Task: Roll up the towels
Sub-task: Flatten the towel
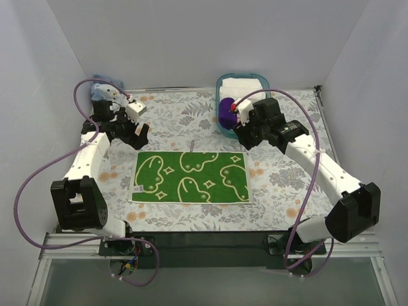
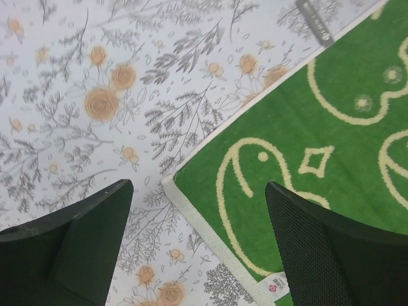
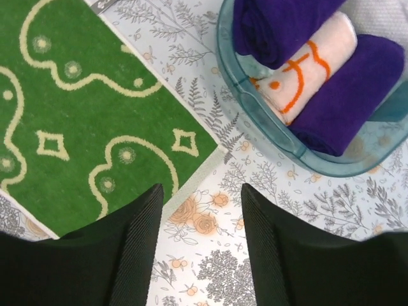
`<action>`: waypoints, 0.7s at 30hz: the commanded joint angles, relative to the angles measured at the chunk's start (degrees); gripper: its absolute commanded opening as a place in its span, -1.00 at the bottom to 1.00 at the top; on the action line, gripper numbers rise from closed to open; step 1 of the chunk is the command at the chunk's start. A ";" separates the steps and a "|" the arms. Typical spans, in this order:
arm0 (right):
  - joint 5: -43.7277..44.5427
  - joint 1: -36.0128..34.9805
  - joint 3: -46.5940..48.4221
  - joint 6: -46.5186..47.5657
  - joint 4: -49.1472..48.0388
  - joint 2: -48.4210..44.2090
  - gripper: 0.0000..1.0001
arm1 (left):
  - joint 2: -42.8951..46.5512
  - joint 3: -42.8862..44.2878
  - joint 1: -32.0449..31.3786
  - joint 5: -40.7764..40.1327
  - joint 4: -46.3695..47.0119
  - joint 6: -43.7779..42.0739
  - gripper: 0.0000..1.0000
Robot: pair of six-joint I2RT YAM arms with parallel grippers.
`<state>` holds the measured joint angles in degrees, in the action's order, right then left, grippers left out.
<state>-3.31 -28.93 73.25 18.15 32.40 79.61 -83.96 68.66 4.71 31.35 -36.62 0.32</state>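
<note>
Floral tablecloth (image 1: pixel 287 185), green towel (image 1: pixel 190 177) flat, left gripper (image 1: pixel 141 136) and right gripper (image 1: pixel 245 137) angled down over towel's far corners, jaws apart, empty

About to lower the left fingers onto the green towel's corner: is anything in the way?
Nothing visible. The left fingers hang open over the far-left corner of the green towel, with only towel and floral tablecloth beneath. The basket sits aside, near the right fingers.
</note>
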 commanded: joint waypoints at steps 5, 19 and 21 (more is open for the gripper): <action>2.24 1.42 -13.03 -7.50 -7.59 -0.94 -0.07 | -4.96 0.33 2.94 -3.15 3.49 4.60 0.30; 10.61 4.49 -28.07 -23.15 -34.31 -0.34 0.05 | -14.74 3.32 3.38 -3.23 4.72 4.26 0.17; 10.00 4.58 -29.22 -23.69 -37.93 0.19 0.03 | -15.18 3.23 3.55 -3.32 4.72 4.08 0.17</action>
<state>5.82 -24.69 45.74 -1.63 4.56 79.22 -99.88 69.52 7.88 27.99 -33.67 4.91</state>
